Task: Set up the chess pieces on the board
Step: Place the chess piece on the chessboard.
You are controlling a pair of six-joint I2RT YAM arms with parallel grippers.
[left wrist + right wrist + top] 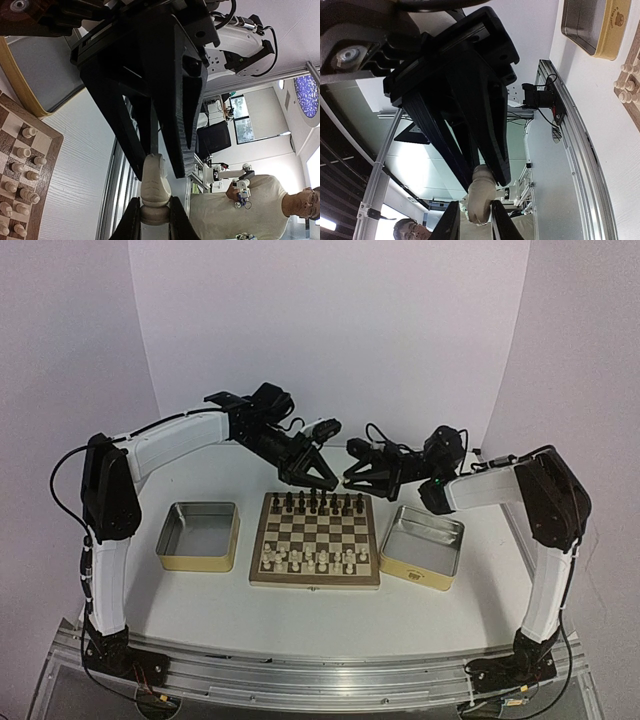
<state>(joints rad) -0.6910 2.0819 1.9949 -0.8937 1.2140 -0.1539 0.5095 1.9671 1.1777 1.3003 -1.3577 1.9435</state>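
My left claw (161,170) clamps and right claw (486,183) flanks one cream chess piece (155,186) over the board's (315,583) far edge — a skewed release drops it, toppling the dark row (318,503) below.

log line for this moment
phase: mid-air handover by board far edge | left end effector: shut on white piece | right end effector: flanks same piece

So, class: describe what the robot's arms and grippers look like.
The left arm and right arm have white shells, black joints and loose black cables. The left gripper and right gripper are black, each with two tapered wedge-shaped fingers.
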